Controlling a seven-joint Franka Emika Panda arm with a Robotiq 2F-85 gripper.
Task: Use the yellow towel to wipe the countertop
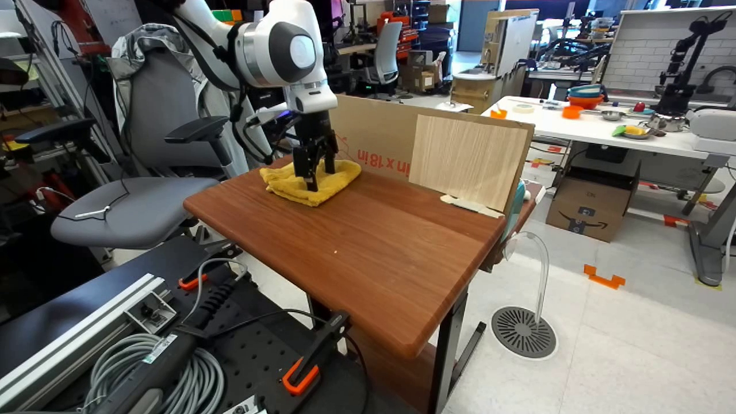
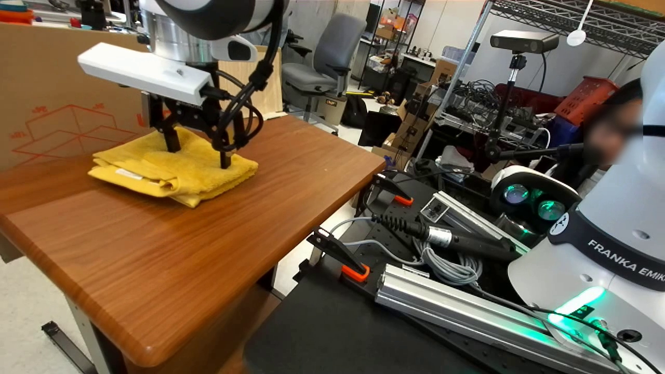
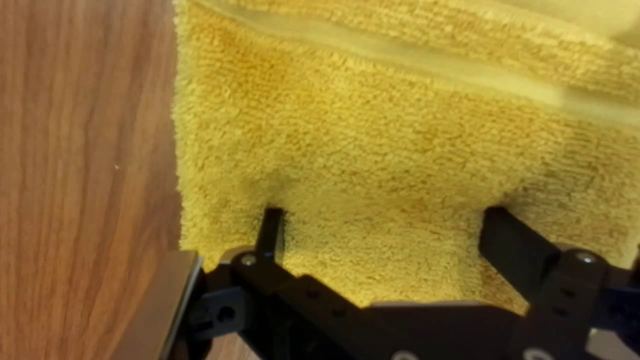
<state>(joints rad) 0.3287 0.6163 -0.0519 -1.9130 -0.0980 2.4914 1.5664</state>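
Observation:
The yellow towel lies folded on the brown wooden countertop, near the cardboard, in both exterior views; the towel (image 1: 343, 177) and countertop (image 1: 379, 247) show in an exterior view, and the towel (image 2: 202, 182) and countertop (image 2: 218, 254) in an exterior view. In the wrist view the towel (image 3: 375, 125) fills most of the picture, with countertop (image 3: 80, 150) at the left. My gripper (image 3: 384, 210) is open, pointing down, its fingers wide apart with towel surface between them. In both exterior views the gripper (image 1: 321, 179) (image 2: 199, 158) has its fingertips on the towel's top, pressing small dents.
A cardboard sheet (image 1: 374, 129) with red print stands along one countertop edge, with a light wood panel (image 1: 468, 161) against it. Orange-tipped clamps (image 1: 302, 376) and coiled cable (image 1: 155, 379) lie on the black robot bench. A grey chair (image 1: 155, 201) stands beside the countertop.

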